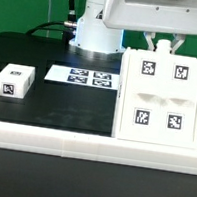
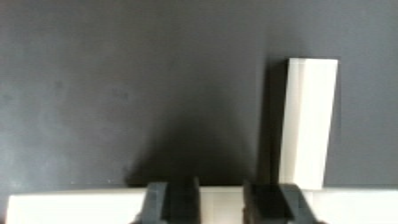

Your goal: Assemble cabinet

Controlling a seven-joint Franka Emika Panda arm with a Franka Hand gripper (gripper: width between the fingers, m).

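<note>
The cabinet [image 1: 160,95], a large white box with tags on its face, stands upright on the black table at the exterior view's right, its foot against the white front rail. My gripper [image 1: 160,46] comes down on the neck on its top. In the wrist view my gripper [image 2: 224,208] has its two black fingers [image 2: 175,205] astride the round white neck on top of the cabinet [image 2: 71,208], and white plastic fills the gap between them. A long white rail runs away from the fingers over the dark table.
A small loose white tagged block [image 1: 13,82] lies at the exterior view's left. The marker board [image 1: 81,76] lies flat behind, near the robot's base [image 1: 95,31]. A white rail [image 1: 71,140] borders the table's front.
</note>
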